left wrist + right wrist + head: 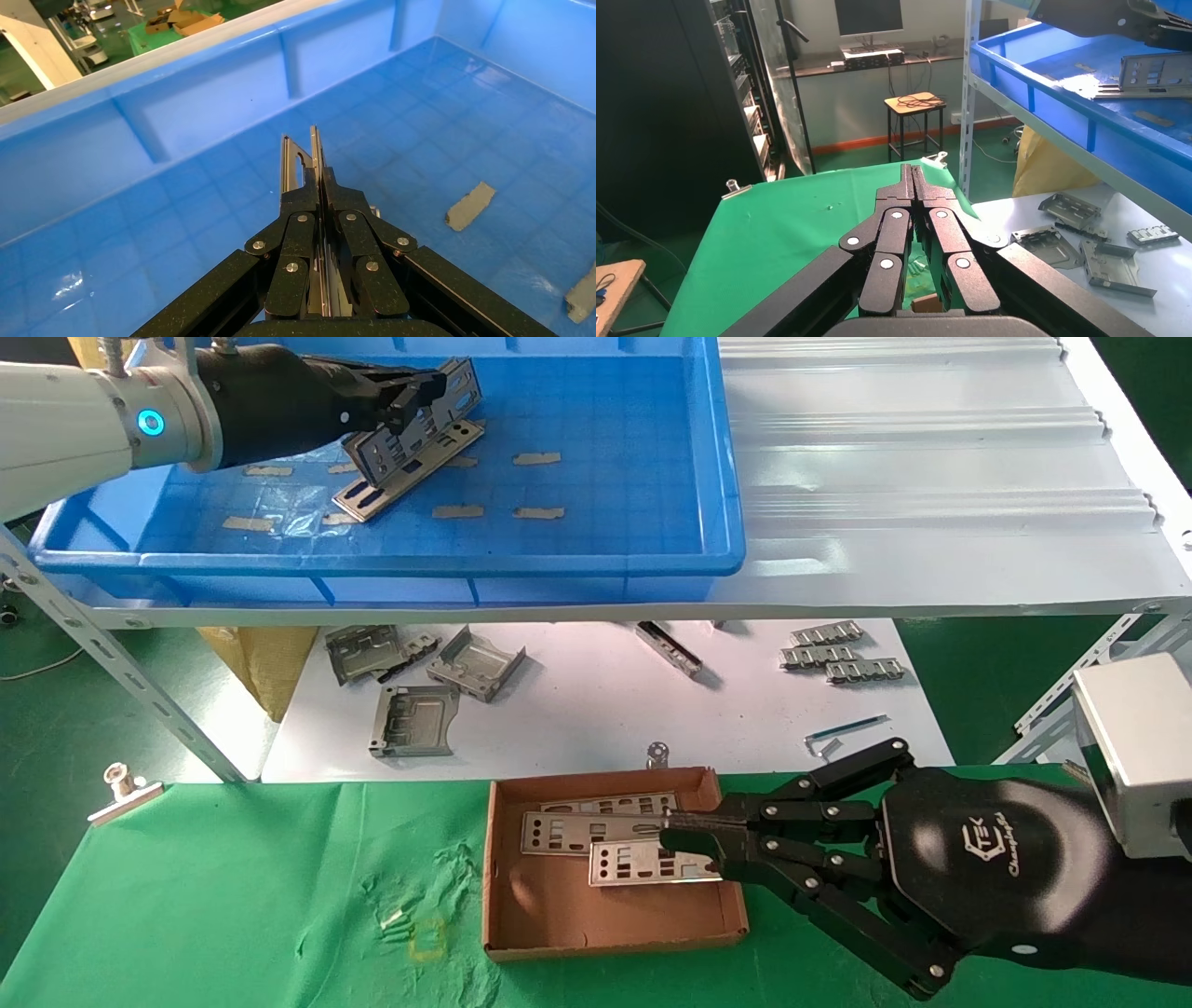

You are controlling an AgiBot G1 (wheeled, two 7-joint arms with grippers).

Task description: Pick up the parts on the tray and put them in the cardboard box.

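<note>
While our left gripper point(419, 395) pinches one plate point(445, 407) tilted up off the tray point(605, 547), a second plate point(410, 472) lies on the floor just below its tips. Our right gripper point(694, 845) hangs over the cardboard box point(559, 915), jaws together, its tips above three plates point(596, 831) lying inside; whether it grips one we cannot tell.

From the left wrist, the fingers point(330, 203) are clamped on the plate's thin edge point(314, 151), blue floor ahead.

From the right wrist, closed fingers point(912, 189) show nothing between them.

We judge a pick is in hand; next comes lowering the plate to the tray floor and letting go.
</note>
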